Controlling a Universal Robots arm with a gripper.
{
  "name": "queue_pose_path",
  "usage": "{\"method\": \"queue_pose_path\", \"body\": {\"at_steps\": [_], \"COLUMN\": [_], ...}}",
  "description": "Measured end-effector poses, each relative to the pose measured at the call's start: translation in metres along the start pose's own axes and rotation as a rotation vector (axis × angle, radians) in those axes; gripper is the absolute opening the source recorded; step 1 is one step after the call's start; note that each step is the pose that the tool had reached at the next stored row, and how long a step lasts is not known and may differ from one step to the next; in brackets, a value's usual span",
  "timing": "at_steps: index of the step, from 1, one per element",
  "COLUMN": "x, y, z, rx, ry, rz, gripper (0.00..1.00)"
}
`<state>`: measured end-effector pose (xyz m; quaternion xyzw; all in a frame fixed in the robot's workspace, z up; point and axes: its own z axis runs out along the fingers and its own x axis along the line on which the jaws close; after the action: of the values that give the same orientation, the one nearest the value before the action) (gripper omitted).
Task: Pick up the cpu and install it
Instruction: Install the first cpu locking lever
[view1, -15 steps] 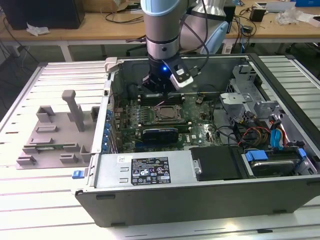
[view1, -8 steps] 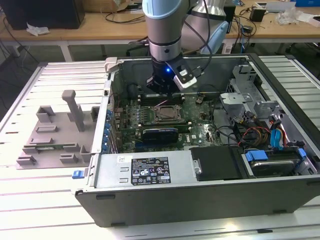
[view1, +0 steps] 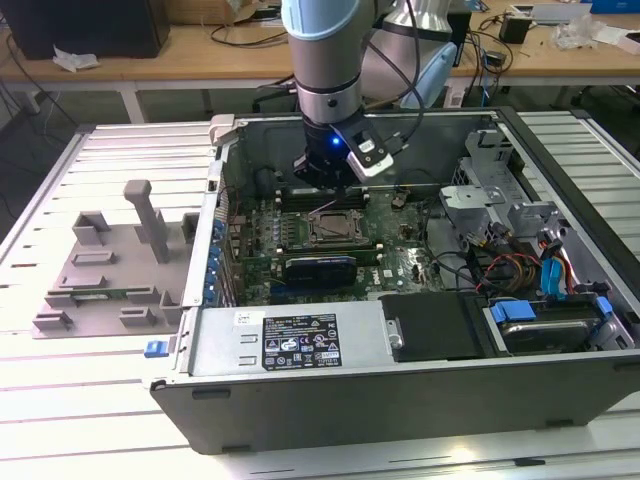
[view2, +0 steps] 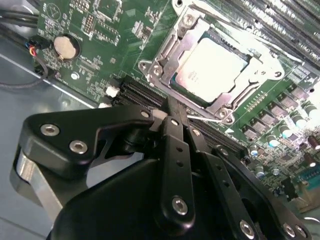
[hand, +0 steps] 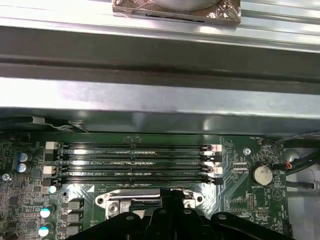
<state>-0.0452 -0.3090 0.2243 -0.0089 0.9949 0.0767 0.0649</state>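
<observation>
cpu (view2: 210, 67) seated in socket, end effector (view2: 176, 109) just beside it

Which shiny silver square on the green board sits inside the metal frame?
The cpu, held in the socket frame just past the gripper. The round coin battery sits bare.

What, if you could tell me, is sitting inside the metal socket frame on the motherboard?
In the second wrist view, the cpu lies flat inside the socket frame, its silver top showing. The contacts beneath it are covered. The gripper hangs beside the frame, its fingers together and empty.
</observation>
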Motion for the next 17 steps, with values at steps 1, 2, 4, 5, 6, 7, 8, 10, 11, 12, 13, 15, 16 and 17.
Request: {"method": "queue_pose_path", "body": {"at_steps": [1, 2, 4, 5, 6, 7, 8, 10, 11, 12, 13, 15, 16, 17], "x": [0.0023, 0.005, 0.0072, 0.008, 0.0085, 0.0101, 0.0107, 0.0112, 0.0114, 0.0117, 0.012, 0.0128, 0.0133, 0.014], "y": [0.0018, 0.0043, 0.0057, 0.0059, 0.0059, 0.0061, 0.0061, 0.0061, 0.0061, 0.0061, 0.006, 0.0059, 0.0059, 0.0059], "z": [0.0008, 0.002, 0.0046, 0.0058, 0.0066, 0.0083, 0.009, 0.0097, 0.0101, 0.0103, 0.0106, 0.0114, 0.0118, 0.0127], "rx": [0.0, 0.0001, 0.0003, 0.0006, 0.0007, 0.0012, 0.0018, 0.0019, 0.0019, 0.0022, 0.0024, 0.0027, 0.0029, 0.0032], "ry": [-0.0004, -0.0007, -0.0019, -0.0035, -0.0052, -0.0139, -0.0209, -0.0328, -0.0382, -0.0438, -0.0498, -0.0639, -0.0678, -0.0719], "rz": [0.0, 0.001, 0.003, 0.004, 0.005, 0.007, 0.008, 0.009, 0.009, 0.009, 0.01, 0.01, 0.01, 0.011], "gripper": [0.11, 0.11, 0.11, 0.11, 0.11, 0.11, 0.11, 0.11, 0.11, 0.11, 0.11, 0.11, 0.11, 0.11]}}
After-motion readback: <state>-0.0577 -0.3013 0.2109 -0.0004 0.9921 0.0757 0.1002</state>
